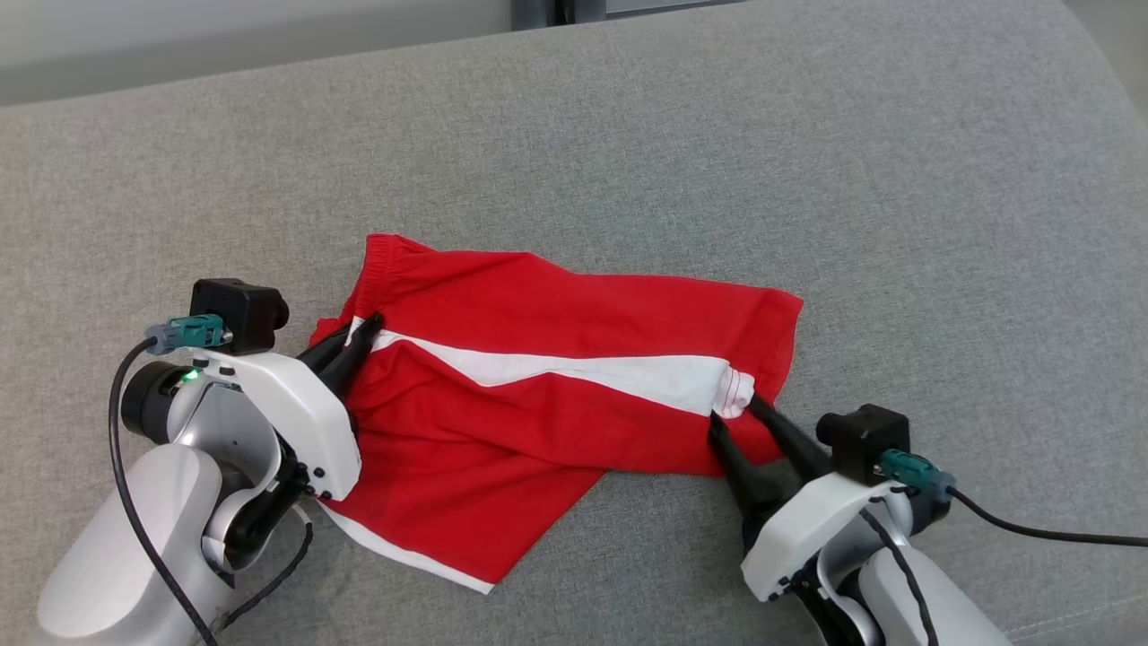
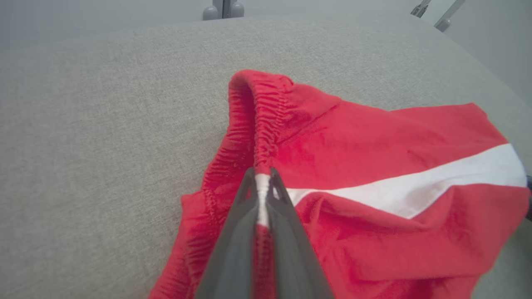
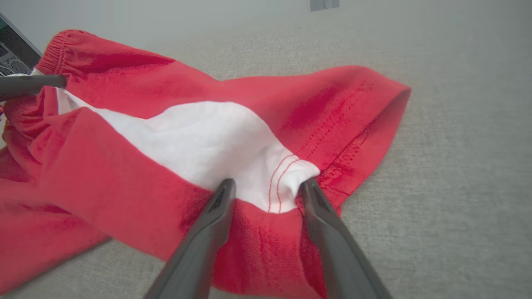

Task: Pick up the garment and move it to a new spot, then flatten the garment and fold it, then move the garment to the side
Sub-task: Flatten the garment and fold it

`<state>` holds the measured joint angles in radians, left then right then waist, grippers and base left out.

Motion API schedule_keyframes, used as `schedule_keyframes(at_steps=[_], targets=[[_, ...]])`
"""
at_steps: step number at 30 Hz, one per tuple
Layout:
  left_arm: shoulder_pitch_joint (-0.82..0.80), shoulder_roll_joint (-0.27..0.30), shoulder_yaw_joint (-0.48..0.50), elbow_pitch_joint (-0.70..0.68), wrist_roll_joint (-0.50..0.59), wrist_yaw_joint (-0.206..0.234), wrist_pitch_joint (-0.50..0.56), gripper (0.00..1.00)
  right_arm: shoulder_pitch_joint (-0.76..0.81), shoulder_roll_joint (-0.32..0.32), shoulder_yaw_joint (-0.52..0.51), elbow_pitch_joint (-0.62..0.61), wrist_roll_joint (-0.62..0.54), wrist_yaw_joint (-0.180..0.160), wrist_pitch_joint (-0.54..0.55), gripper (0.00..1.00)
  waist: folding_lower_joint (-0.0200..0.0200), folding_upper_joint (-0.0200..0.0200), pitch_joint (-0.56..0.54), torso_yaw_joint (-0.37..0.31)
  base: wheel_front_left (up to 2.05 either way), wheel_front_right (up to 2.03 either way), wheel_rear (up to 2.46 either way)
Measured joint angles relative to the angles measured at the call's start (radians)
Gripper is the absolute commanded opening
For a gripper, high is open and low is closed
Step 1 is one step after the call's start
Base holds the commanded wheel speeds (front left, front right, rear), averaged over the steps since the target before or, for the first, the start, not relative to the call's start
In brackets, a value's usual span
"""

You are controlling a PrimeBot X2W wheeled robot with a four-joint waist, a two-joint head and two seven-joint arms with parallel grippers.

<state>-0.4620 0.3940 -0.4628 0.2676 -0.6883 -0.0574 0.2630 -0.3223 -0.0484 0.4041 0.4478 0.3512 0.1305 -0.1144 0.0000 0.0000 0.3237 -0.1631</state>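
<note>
One garment (image 1: 538, 422) on grey upholstery (image 1: 717, 161), left gripper (image 1: 369, 323) pinching its waistband (image 2: 266, 108)

So your garment (image 1: 538, 395) lay on the cushion (image 1: 628, 135), toward the near edge and roughly mid-width, stretched left to right. Its waistband (image 2: 266, 104) was at the left end and the leg hem (image 3: 365, 124) at the right. Your left end effector (image 1: 366, 327) was at the left end, fingers pressed together on the waistband with cloth between them. Your right end effector (image 1: 735, 411) was at the right end, one finger either side of the hem's corner, touching it. One flap of the garment trailed toward you, between the two arms.
</note>
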Motion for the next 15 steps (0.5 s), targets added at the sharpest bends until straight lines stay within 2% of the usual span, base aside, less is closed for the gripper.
schedule_keyframes(at_steps=[1,2,9,10,12,15], targets=[[0.000,0.000,0.000,0.000,0.000,0.000,-0.002,0.00,-0.008,-0.001,0.013,0.008,0.015,0.000,-0.001,0.26,0.0000,0.0000,0.002,0.000,0.00,0.00,0.00],[0.000,0.000,0.000,0.001,0.000,0.000,-0.006,0.00,-0.014,-0.003,0.029,0.015,0.025,0.000,-0.002,0.00,0.0000,0.0000,0.004,0.000,0.00,0.00,0.00],[0.001,0.007,0.020,-0.020,0.004,0.012,-0.055,0.00,-0.038,-0.046,0.039,-0.015,0.046,0.000,-0.085,0.00,0.0000,0.0000,-0.004,-0.003,0.00,0.00,0.00],[0.007,0.007,0.054,-0.081,-0.007,0.026,-0.099,0.00,-0.037,-0.072,-0.007,-0.090,0.043,0.000,-0.115,0.00,0.0000,0.0000,-0.024,-0.002,0.00,0.00,0.00],[0.009,0.011,0.085,-0.148,-0.019,0.043,-0.124,0.00,-0.037,-0.095,-0.048,-0.165,0.035,0.000,-0.124,0.00,0.0000,0.0000,-0.043,0.002,0.00,0.00,0.00],[0.019,0.015,0.155,-0.347,-0.042,0.087,-0.173,0.00,-0.037,-0.134,-0.136,-0.365,0.020,0.000,-0.126,0.00,0.0000,0.0000,-0.100,0.023,0.00,0.00,0.00]])
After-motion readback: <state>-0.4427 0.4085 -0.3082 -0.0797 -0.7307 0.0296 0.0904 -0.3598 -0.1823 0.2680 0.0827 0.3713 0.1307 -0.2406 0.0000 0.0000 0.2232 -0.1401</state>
